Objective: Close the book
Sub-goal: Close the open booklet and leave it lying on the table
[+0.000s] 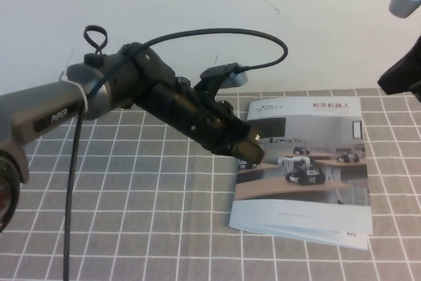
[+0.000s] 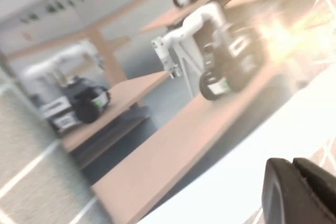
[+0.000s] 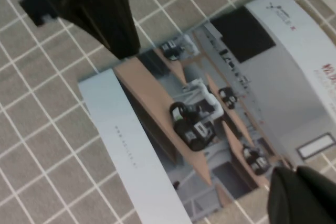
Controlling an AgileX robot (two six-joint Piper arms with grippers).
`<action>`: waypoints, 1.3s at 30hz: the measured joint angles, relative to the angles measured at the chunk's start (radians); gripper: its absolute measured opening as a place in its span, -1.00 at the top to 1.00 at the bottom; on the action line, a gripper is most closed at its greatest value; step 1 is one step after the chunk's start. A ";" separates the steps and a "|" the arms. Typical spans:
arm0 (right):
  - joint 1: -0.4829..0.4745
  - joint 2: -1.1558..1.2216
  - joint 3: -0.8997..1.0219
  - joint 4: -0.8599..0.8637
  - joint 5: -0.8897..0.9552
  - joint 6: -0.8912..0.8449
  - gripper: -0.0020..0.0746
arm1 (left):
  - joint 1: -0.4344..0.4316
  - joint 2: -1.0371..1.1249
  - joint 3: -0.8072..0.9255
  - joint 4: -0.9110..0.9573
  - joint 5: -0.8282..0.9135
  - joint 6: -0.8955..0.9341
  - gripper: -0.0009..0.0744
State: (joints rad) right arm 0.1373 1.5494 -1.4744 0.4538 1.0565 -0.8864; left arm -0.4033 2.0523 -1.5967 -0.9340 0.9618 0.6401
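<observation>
From my station the biggest thing in view is the counter [image 1: 79,241], covered by a grey cloth [image 1: 131,182] with a white check, and a plain white wall [image 1: 197,4] rises behind it. The left arm [image 1: 131,90] reaches in from the left side and slants down across the cloth, with a black cable [image 1: 217,31] looping above it. The book [image 1: 309,169] lies flat on the cloth, directly under and ahead of the left tool [image 1: 253,151], and it stretches away from that tip toward the right side. It is nearly closed, with the front cover still raised a little on its right side, and a thin stack of page edges shows along its near side. The left tool sits over the book's left edge, about halfway along it. It is clenched to a narrow point with nothing between the fingers [image 2: 294,192], and I cannot tell whether the tip touches the cover. From the right wrist camera it reads as a dark wedge aimed at the cover's edge. The right tool [image 3: 299,192] hangs well above the counter at the far right, with the book below it. I cannot tell whether it is clenched or released. The cover carries a photo of small robot arms on wooden desks, a pale band along the near edge, and red lettering at the top.
</observation>
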 joint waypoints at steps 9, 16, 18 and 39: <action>-0.002 -0.193 0.003 -0.085 0.126 0.092 0.95 | -0.003 -0.171 -0.007 0.312 -0.024 -0.124 0.99; -0.002 -0.453 0.170 -0.210 0.144 0.196 0.95 | -0.003 -0.416 -0.005 0.784 -0.042 -0.406 0.99; -0.002 -0.554 0.269 -0.242 0.094 0.228 0.95 | -0.003 -0.510 0.014 0.850 -0.060 -0.458 0.99; -0.002 -1.199 1.077 -0.244 -0.315 0.314 0.95 | -0.003 -1.318 0.740 0.890 -0.316 -0.615 0.99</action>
State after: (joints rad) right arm 0.1356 0.3500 -0.3976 0.2100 0.7419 -0.5727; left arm -0.4067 0.7347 -0.8569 -0.0437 0.6460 0.0246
